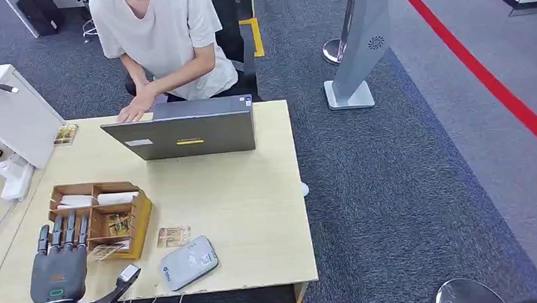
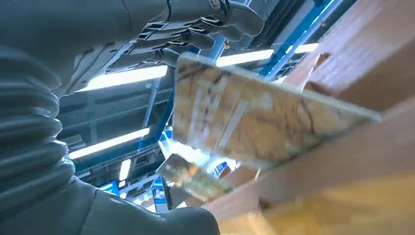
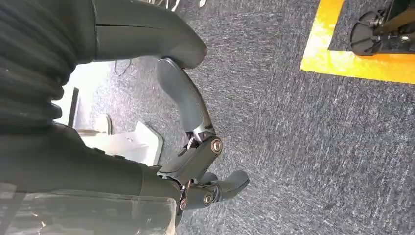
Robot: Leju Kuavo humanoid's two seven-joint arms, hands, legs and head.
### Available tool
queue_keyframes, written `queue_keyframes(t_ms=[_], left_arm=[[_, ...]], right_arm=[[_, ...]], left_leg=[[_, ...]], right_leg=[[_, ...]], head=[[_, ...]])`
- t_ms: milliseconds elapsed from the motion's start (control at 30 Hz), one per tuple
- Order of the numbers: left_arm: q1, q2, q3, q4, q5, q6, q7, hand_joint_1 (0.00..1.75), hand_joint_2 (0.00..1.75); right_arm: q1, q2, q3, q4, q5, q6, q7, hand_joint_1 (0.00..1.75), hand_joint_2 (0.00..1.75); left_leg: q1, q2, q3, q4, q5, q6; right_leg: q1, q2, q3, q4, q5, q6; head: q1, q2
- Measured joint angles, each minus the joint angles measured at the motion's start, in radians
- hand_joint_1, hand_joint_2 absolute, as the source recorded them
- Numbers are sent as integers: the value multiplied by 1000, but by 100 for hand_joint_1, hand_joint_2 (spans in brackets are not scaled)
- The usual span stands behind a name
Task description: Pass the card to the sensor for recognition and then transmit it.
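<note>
Card: you see several in this scene — one card point(image 1: 109, 251) leans out of the front compartment of the wooden organizer point(image 1: 141, 220), another point(image 1: 174, 236) lies flat on the tabletop point(image 1: 254, 206) just beside the organizer and near the sensor, and a third point(image 1: 65, 134) lies at the far left corner by the white box point(image 1: 15, 116).
Card, left wrist view: a marbled tan card point(image 2: 254, 122) stands tilted against the organizer's wooden wall point(image 2: 352, 63), just under the fingertips.
Sensor: the grey rounded reader point(image 1: 188, 263) lies flat near the front edge of the tabletop, apart from the organizer.
Left hand: you find the left hand point(image 1: 59, 263) at the organizer's near-left corner, fingers point(image 2: 215, 19) extended side by side over the front compartment, thumb stretched toward the sensor. Whether the fingers touch or pinch the card, you cannot tell.
Right hand: the right hand point(image 3: 195, 147) hangs over the blue-grey carpet point(image 3: 318, 147) — fingers curled, index fingertip meeting the thumb tip, holding nothing.
Laptop: a grey laptop point(image 1: 187, 133) stands open at the far side of the tabletop, its lid back turned to you.
Person: a person in a white shirt point(image 1: 161, 41) sits behind the laptop, one hand point(image 1: 136, 109) at its edge.
Floor: a grey stand point(image 1: 360, 54) rests on the carpet to the right, with a red line point(image 1: 492, 83) beyond it.
</note>
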State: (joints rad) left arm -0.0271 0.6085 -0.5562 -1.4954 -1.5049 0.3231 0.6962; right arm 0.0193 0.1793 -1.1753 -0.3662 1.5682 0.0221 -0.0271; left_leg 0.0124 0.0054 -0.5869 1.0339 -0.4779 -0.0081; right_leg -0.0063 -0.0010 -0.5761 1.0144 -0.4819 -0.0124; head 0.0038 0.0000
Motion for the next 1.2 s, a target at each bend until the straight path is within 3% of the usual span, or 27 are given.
queue_keyframes(t_ms=[567, 1200], left_arm=[[-29, -4, -16, 7, 0, 9, 0, 0, 175], [-29, -40, -32, 47, 0, 29, -1, 0, 175]], right_arm=[[-1, -2, 7, 16, 0, -4, 0, 0, 175], [-1, -3, 7, 18, 0, -5, -4, 0, 175]], left_leg=[[0, 0, 0, 0, 0, 0], [0, 0, 0, 0, 0, 0]], right_leg=[[0, 0, 0, 0, 0, 0], [0, 0, 0, 0, 0, 0]], head=[[0, 0], [0, 0]])
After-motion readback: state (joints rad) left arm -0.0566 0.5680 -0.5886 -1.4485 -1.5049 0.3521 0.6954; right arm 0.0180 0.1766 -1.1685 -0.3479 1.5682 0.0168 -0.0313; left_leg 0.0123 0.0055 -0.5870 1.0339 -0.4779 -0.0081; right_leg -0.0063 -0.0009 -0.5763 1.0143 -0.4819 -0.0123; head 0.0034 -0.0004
